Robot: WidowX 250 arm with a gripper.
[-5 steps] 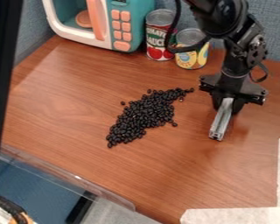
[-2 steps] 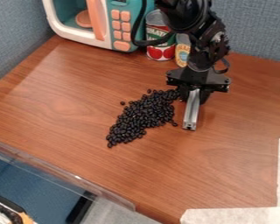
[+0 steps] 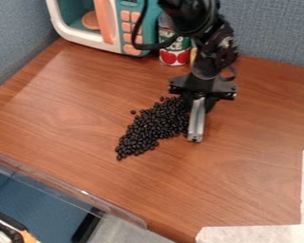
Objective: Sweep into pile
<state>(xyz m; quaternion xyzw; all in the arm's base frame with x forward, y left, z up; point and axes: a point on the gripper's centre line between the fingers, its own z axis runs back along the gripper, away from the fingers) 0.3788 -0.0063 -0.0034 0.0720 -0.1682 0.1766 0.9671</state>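
And here the pincer (image 3: 201, 100) is clenching the grey bar (image 3: 195, 124), which is hanging down out of its grip at a slight tilt. The black beans (image 3: 151, 126) are lying on the counter (image 3: 243, 175) to the view's left of the pincer, forming a long, slanting spread, with its lower tail trailing away from the bar. The step in hand is looking like the start of a stroke: the bar is standing right by the beans' near edge, and the sweep is waiting to be made.

Next, the arm is probably needing to keep the bar low and press leftward from the pincer, nudging that edge inward and stopping around the middle (an overlong push is only going to make another streak). After that, the far tail is calling for a stroke back towards the pincer, and so is the stray bean (image 3: 133, 112) sitting apart on the far side.

As for what is hard to make out, the pincer and bar are masking the spread's upper near corner, so whether metal is touching beans there is staying unclear, as is whether the bar's lower end is meeting the wood. Behind the pincer, the arm is partly covering a can (image 3: 174, 56), and the view's top edge is cutting off the toy microwave (image 3: 145, 26).
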